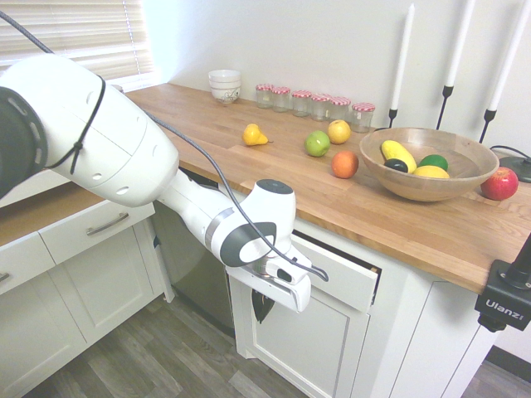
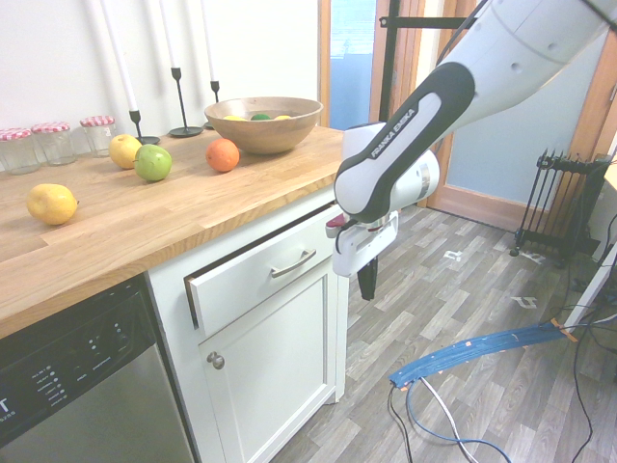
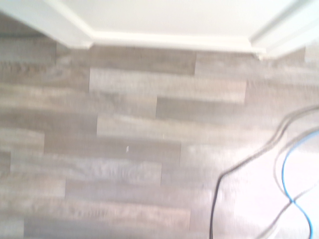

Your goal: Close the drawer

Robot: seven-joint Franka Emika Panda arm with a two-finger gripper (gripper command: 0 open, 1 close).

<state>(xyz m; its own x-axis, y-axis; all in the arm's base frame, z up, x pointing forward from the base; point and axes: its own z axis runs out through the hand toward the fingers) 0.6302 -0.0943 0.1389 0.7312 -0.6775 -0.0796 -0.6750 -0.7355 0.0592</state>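
Observation:
The drawer (image 2: 253, 277) has a white front and a curved silver handle (image 2: 292, 263). It sits under the wooden countertop and stands out a little, with a dark gap along its top and left edge. From the other side, the drawer (image 1: 342, 278) shows the same dark slit under the counter. My gripper (image 2: 366, 286) hangs in front of the drawer's right end, beside the handle, fingers pointing down at the floor and shut with nothing in them. In the first exterior view the gripper (image 1: 262, 308) is a dark tip below the white hand. The wrist view shows only floor, cables and the cabinet's base.
A cabinet door with a round knob (image 2: 216, 361) is below the drawer, and a dishwasher (image 2: 67, 386) is to its left. Fruit, jars and a wooden bowl (image 2: 269, 122) stand on the countertop (image 2: 174, 217). Cables (image 2: 463, 352) lie on the wood floor.

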